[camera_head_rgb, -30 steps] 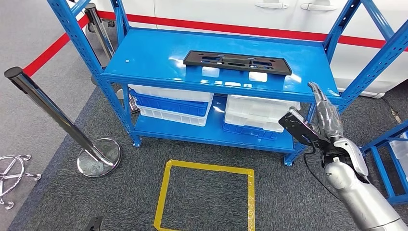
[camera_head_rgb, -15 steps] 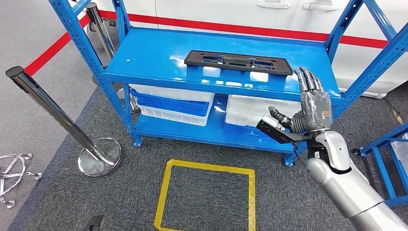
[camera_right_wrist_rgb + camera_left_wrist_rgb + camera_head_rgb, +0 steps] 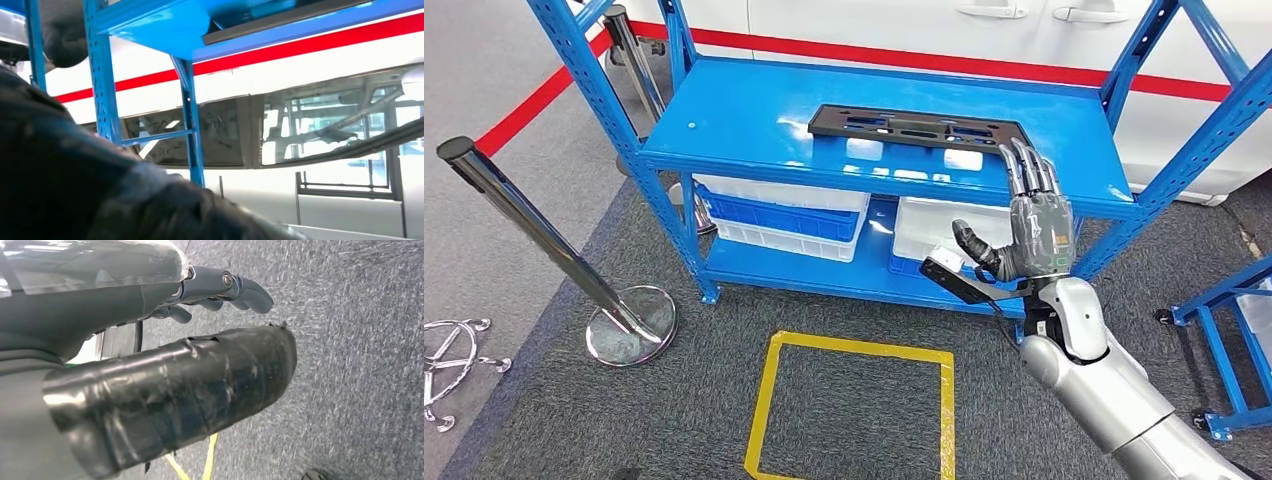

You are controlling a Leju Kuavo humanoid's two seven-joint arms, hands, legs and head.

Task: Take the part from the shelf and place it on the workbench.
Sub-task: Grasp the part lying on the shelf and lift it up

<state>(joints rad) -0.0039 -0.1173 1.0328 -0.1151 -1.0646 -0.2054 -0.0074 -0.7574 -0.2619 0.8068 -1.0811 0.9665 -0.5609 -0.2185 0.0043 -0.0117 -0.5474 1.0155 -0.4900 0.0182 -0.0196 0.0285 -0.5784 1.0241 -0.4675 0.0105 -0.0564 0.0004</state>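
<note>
We reach for the part (image 3: 919, 129), a flat black slotted panel lying lengthwise on the top deck of the blue shelf (image 3: 744, 120), near the middle of the deck, w/ nothing on or against it. Our right hand (image 3: 1029, 225) is raised just in front of the shelf's front-right edge, palm turned toward the rack, fingers (image 3: 1024, 165) straight and spread, thumb out to the side, holding nothing; the fingertips stand near the part's right end but apart from it, no contact yet. We judge the open, upright pose is there so the hand can slide over the deck edge and close on the panel's near long side, which the flat lie of the part leaves as the most reachable grip. Our left hand (image 3: 150, 355) hangs low over grey carpet, fingers loosely apart and empty, apparently kept out of the way. On the lower deck sit white bins (image 3: 959, 235) and a blue crate (image 3: 774, 215); a yellow tape square (image 3: 854, 410) marks the floor in front, and a chrome stanchion (image 3: 534, 245) leans at the shelf's left. The workbench isn't in the frames; the pick is not yet made.
</note>
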